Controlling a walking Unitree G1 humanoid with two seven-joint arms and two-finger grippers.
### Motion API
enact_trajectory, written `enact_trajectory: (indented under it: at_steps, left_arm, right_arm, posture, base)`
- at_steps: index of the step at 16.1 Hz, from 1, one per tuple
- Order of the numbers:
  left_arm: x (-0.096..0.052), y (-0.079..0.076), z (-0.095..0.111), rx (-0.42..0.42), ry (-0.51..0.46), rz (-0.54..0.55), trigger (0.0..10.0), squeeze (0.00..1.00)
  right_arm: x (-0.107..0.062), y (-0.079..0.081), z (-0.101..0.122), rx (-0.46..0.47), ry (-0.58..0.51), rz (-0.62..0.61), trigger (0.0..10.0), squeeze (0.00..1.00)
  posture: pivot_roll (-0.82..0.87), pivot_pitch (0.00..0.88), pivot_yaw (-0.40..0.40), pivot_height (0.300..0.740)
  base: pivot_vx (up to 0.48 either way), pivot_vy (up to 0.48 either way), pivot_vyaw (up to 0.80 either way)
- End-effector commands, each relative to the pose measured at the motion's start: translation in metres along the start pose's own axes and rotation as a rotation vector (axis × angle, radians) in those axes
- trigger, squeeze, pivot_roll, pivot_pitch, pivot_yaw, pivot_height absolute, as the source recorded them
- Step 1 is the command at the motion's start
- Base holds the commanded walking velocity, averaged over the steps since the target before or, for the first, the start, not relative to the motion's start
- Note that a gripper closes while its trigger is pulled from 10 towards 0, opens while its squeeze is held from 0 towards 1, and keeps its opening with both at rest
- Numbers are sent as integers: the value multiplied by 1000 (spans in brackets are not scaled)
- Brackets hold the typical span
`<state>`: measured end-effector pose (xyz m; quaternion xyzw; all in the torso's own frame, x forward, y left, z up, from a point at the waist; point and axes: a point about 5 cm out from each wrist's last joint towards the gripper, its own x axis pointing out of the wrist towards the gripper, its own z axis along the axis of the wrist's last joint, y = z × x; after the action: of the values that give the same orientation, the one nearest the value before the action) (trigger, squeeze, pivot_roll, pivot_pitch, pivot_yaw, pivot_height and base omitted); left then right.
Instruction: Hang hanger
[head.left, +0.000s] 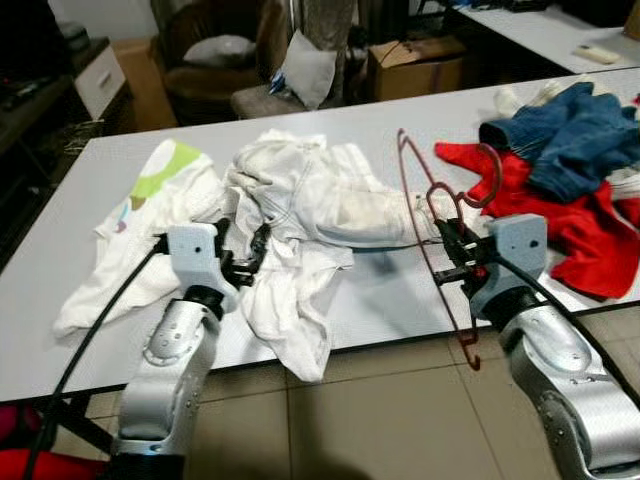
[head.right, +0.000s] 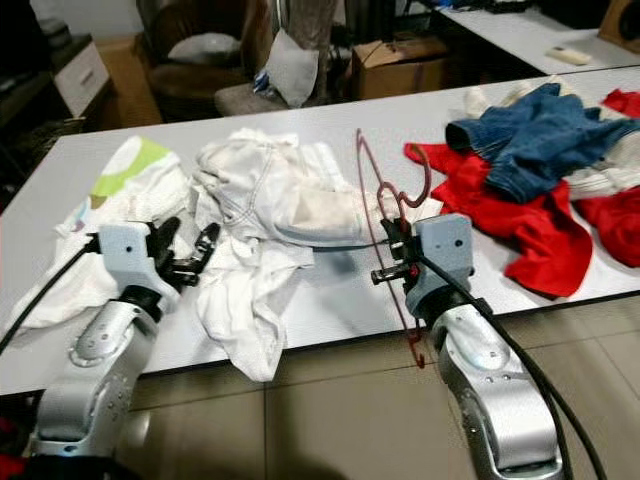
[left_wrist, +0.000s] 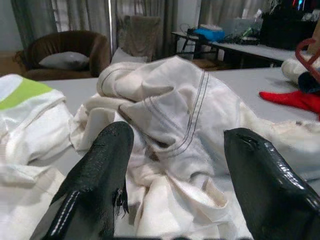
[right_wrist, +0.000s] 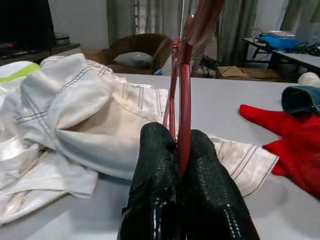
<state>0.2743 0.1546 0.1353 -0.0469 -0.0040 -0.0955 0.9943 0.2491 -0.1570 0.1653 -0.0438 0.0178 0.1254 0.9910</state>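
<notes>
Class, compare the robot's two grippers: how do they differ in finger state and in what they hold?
The left gripper has its fingers spread and holds nothing, poised at the white garment; the right gripper is shut on the red hanger. The left hovers over cloth; the right is above bare table. Both have black fingers.

both arms were clad in smooth silver shells, rounded and jointed, each narrowing to a dark collar below a boxy pale grey wrist block. a thick black cable ran along the outer side of each arm and curved up to its wrist block. the left pincer (head.left: 245, 262) ended in two long black fingers (left_wrist: 95, 185), glossy and broad, tapering to blunt rounded tips, one with a frayed, scuffed edge along its inner side. the right pincer (head.left: 447, 255) had the same black fingers (right_wrist: 155, 200), their surfaces covered with a fine dotted grip texture and shiny toward the base. small dark brackets and fittings joined the fingers to the wrist blocks.
</notes>
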Motion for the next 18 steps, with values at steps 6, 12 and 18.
enact_trajectory:
  at_steps: [6,12,18]
  left_arm:
    - [-15,9,-26,205,201,-191,10000,0]
    - [-22,15,-42,262,303,-243,10000,0]
    - [7,-9,-19,78,101,-239,10000,0]
  right_arm:
    - [-15,-12,-1,-130,104,133,10000,0]
    - [-25,-12,-13,-120,183,122,10000,0]
    - [-13,-32,22,-44,-40,-12,10000,0]
  posture:
    - [-119,0,125,740]
    - [-138,0,125,740]
    - [-149,0,128,740]
  base:
    - [0,0,0]
    - [0,0,0]
    - [0,0,0]
